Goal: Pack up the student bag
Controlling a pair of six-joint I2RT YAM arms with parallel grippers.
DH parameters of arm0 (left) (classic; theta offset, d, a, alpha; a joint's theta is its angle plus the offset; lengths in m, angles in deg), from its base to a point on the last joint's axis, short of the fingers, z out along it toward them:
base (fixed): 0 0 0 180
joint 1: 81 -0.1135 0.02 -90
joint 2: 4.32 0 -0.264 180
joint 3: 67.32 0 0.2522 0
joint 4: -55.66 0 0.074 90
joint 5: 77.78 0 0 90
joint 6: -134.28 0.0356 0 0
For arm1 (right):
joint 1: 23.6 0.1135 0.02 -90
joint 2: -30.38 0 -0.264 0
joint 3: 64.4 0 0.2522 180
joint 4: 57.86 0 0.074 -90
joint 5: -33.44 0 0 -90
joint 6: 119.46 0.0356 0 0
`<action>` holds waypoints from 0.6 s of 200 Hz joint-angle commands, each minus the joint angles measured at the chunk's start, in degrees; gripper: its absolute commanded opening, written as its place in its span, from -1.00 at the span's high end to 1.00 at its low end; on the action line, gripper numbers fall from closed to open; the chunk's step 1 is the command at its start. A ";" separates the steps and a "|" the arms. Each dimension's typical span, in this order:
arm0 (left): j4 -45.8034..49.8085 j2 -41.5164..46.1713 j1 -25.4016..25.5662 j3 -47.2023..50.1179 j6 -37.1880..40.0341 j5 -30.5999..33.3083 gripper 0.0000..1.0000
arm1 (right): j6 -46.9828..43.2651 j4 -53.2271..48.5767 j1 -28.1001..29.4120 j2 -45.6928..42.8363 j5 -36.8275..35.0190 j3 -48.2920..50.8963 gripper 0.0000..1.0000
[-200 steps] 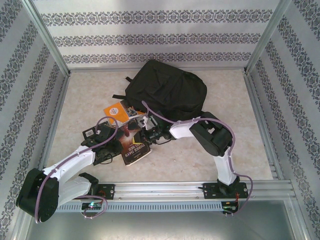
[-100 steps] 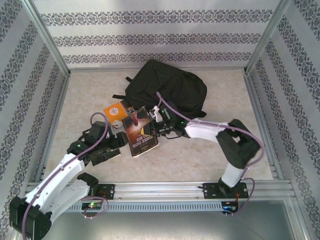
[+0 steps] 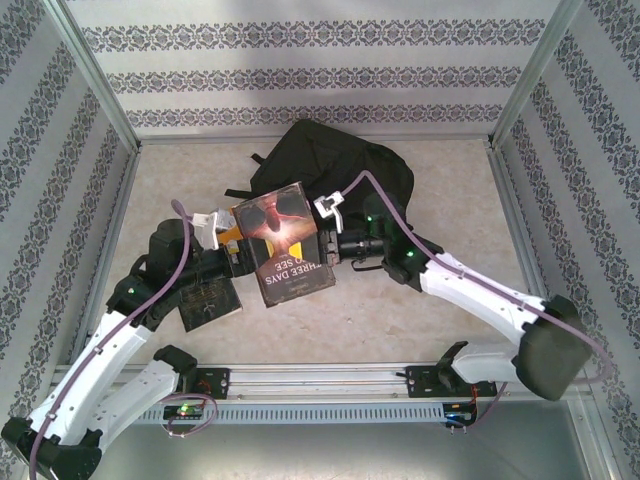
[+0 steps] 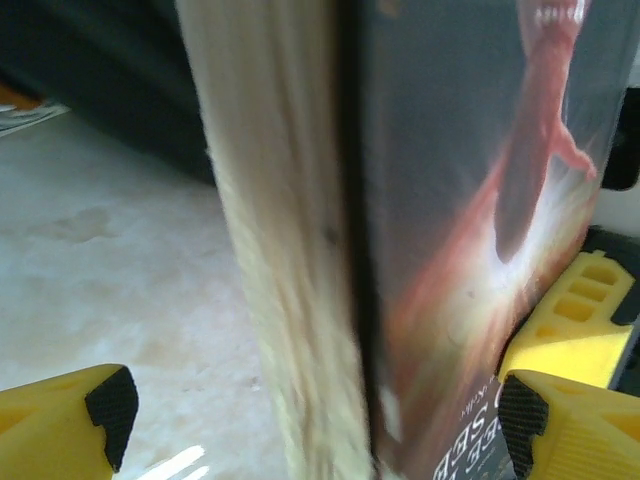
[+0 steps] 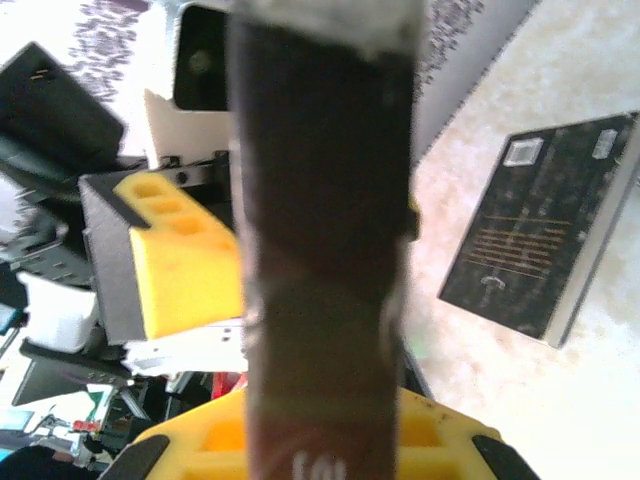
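The student bag [image 3: 345, 170] is a large black backpack lying at the back of the table. A dark-covered book [image 3: 285, 245] with a reddish figure is held up off the table in front of it, tilted. My right gripper [image 3: 326, 246] is shut on the book's right edge; in the right wrist view the spine [image 5: 320, 250] runs up between the yellow fingers [image 5: 455, 440]. My left gripper [image 3: 236, 243] is open at the book's left edge. Its fingers [image 4: 570, 425] straddle the page edge [image 4: 270, 280] with a gap on the left side.
A black book [image 3: 205, 300] lies flat on the table under the left arm, and also shows in the right wrist view [image 5: 540, 240]. An orange book [image 3: 226, 230] peeks out behind the left gripper. Metal frame rails and patterned walls enclose the table.
The right gripper has lifted the dark book off the table and carried it up toward the bag. The left gripper has risen and moved in to the book's left edge.
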 commanded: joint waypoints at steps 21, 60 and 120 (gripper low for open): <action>-15.48 0.77 -0.17 -1.03 -0.48 -15.01 -0.70 | 0.80 7.68 0.88 -7.95 3.93 3.32 1.00; -27.10 -0.10 0.02 0.75 -5.18 -21.14 -0.10 | -0.42 5.38 1.05 -9.54 3.83 3.24 1.00; -31.85 -2.51 1.17 2.51 -5.08 -22.60 1.00 | -2.93 1.37 0.29 -8.58 0.17 2.00 1.00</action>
